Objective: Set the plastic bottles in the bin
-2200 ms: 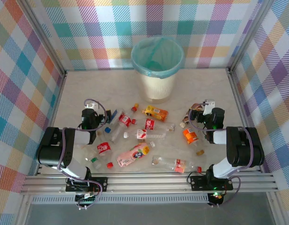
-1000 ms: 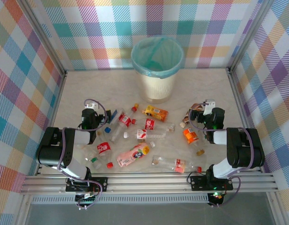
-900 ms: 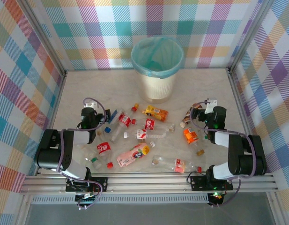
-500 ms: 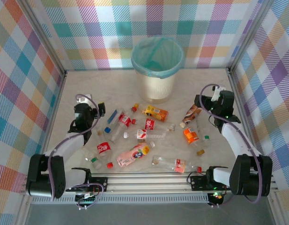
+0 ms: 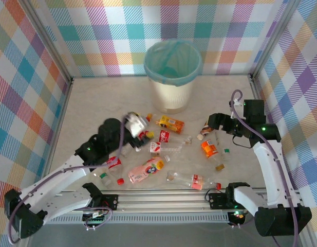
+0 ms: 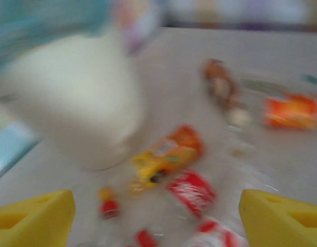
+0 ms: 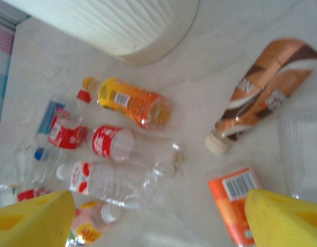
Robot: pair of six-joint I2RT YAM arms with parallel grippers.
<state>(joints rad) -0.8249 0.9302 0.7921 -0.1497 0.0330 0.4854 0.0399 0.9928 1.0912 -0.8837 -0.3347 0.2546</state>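
Open and empty like the left hand (image 5: 135, 125), the right hand (image 5: 213, 122) hangs just short of the slanting brown bottle (image 7: 261, 85).

Left arm (image 5: 66, 172) stretched low and forward, left gripper (image 5: 136, 125) blurred at its tip, right arm (image 5: 274, 154) raised with elbow bent, right gripper (image 5: 212, 123) aimed inward, both pairs of yellow fingers (image 6: 32, 216) spread wide, empty.

Some writing on the plastic bottles (image 7: 128, 109) can be read.
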